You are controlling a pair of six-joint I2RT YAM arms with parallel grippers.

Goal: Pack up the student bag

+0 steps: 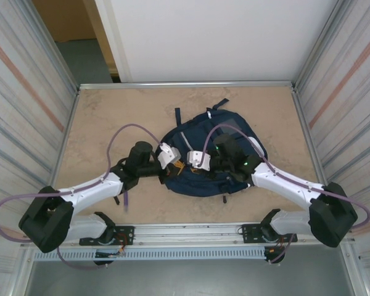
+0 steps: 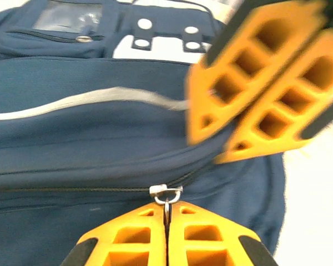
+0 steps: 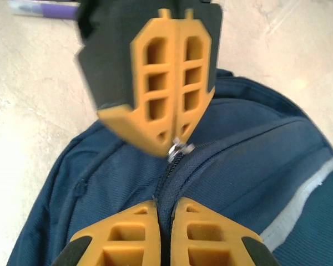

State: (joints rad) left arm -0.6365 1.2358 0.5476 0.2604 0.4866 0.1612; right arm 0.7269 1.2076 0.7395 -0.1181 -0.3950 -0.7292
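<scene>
Your left pincer [image 2: 167, 213] is pressed together on the small silver metal zipper pull [image 2: 166, 194] toward the left side of the large navy-blue fabric student bag [image 1: 200, 123], which lies flat in the middle of the beige worktop [image 1: 111, 111]. The tab is thin, so a tug off the line of the zip track could let it slip free. Just right of that pull, your right pincer [image 3: 165, 208] pinches a ridge of the student bag's fabric along the track. The two sets of tips are near enough to knock together, and if the fabric hold slips, I judge the soft bag would bunch and drag instead of the zip running.
</scene>
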